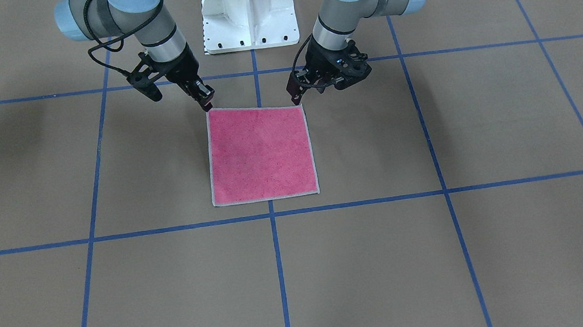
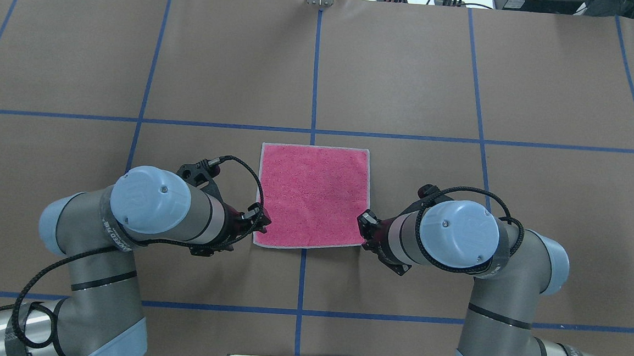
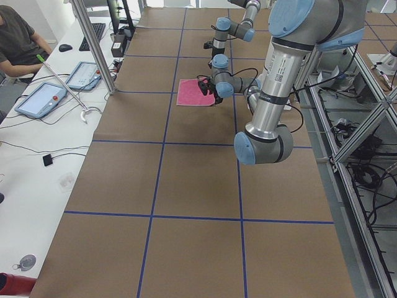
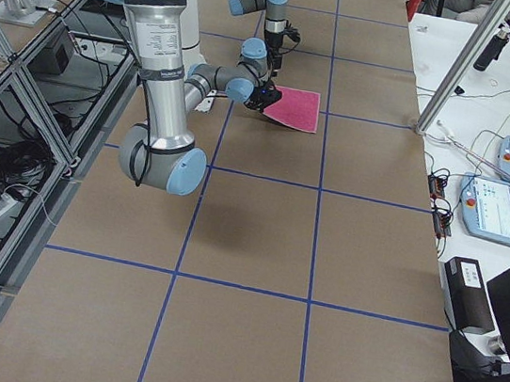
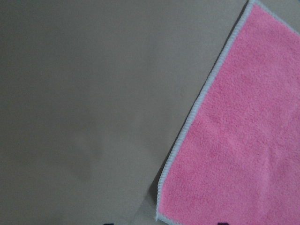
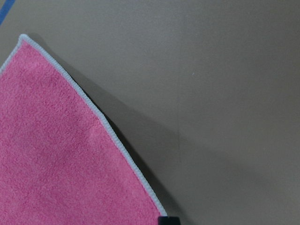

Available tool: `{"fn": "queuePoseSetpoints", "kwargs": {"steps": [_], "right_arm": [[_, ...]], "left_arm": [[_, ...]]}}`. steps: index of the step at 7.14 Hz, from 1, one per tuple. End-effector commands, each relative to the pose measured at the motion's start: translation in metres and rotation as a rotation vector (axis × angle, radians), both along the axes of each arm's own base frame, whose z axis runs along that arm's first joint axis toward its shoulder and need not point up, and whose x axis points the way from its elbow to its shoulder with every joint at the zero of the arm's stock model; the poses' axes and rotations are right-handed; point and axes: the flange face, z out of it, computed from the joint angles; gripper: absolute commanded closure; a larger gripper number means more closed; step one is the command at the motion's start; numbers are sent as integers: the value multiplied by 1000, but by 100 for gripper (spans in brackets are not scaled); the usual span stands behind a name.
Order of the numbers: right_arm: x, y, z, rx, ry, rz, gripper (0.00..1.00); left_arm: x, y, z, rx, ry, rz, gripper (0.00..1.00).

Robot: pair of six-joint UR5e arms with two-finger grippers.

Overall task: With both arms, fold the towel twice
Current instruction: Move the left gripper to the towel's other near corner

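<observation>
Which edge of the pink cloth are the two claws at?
The towel edge nearest the robot's white base: the left gripper and right gripper are at its two corners.

no legible text, left arm (image 3: 273, 93) label (image 3: 277, 70) blurred

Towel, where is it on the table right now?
In the overhead view the towel lies mostly flat, pink side up, mid-table across the centre blue tape line, with the left gripper and right gripper at its robot-side corners.

Brown table (image 2: 412, 68), blue tape grid (image 2: 315, 79); teach pendant (image 3: 40, 99), seated person (image 3: 18, 37) alongside.
</observation>
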Motion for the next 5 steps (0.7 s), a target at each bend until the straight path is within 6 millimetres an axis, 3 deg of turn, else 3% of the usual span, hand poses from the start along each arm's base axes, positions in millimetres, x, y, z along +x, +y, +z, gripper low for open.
{"fn": "queuePoseSetpoints", "kwargs": {"steps": [1, 5], "right_arm": [[1, 0, 0, 0, -1, 1, 100], [0, 0, 0, -1, 0, -2, 100]], "left_arm": [[6, 4, 4, 8, -12, -6, 33], [18, 11, 11, 19, -34, 0, 43]]}}
